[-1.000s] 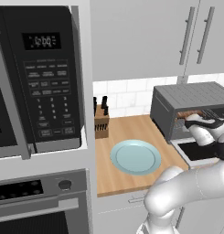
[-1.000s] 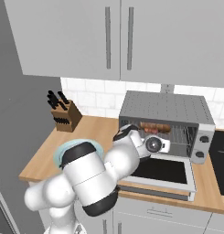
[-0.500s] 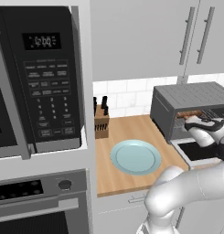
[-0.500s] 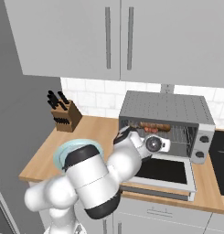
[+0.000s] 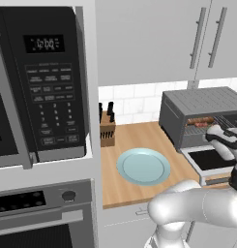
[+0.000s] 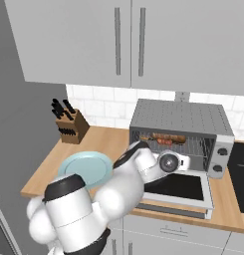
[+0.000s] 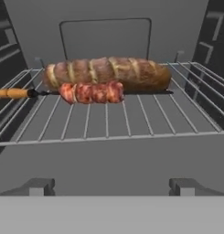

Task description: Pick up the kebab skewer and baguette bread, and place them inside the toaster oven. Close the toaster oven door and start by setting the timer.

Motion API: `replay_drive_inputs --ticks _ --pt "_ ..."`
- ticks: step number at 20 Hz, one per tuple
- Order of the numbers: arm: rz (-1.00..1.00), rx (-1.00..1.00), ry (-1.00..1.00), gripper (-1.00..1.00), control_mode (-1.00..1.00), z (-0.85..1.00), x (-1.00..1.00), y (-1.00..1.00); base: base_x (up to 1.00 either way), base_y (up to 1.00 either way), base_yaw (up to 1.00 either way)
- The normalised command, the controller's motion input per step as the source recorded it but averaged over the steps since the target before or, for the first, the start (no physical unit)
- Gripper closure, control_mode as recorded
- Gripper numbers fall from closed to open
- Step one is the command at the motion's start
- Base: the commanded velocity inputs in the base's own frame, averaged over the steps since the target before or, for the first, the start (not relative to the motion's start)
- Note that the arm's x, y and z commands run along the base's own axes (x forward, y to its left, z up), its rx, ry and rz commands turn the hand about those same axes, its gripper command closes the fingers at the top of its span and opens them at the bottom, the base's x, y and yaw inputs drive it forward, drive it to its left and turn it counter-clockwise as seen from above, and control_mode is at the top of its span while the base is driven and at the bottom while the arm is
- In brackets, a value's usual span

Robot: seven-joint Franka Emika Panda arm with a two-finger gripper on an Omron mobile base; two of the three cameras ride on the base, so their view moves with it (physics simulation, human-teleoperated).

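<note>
My gripper [image 7: 111, 186] stands wide and empty before the boxy dark grey toaster oven [image 6: 179, 118]. On its wire rack [image 7: 109, 121] the golden-brown baguette bread [image 7: 109, 71] is partly hidden by the red-chunked kebab skewer [image 7: 88, 93] lying just in front.

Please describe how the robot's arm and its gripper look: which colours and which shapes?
The arm is glossy white, built of rounded, bulging segments with dark bands at the joints. A round silver-and-black disc sits at the wrist. The gripper has two small, blocky grey fingertips. No cables or markings are visible.
</note>
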Motion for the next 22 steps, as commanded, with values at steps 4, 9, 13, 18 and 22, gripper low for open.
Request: replay_drive_inputs --ticks 4,9,13,18,22 --pt "0.0 0.0 0.0 -1.0 -1.0 0.32 -0.58 -0.16 0.0 0.0 0.0" --pt "0.0 0.0 0.03 -1.0 -1.0 0.33 -0.65 -0.19 0.0 0.0 0.0" --pt "0.0 0.0 0.05 -1.0 -1.0 0.22 -0.66 -0.16 0.0 0.0 0.0" --pt "0.0 0.0 0.06 -1.0 -1.0 0.07 -0.55 -0.03 0.0 0.0 0.0" --pt "0.01 0.0 0.06 -1.0 -1.0 0.0 -0.59 -0.02 0.0 0.0 0.0"
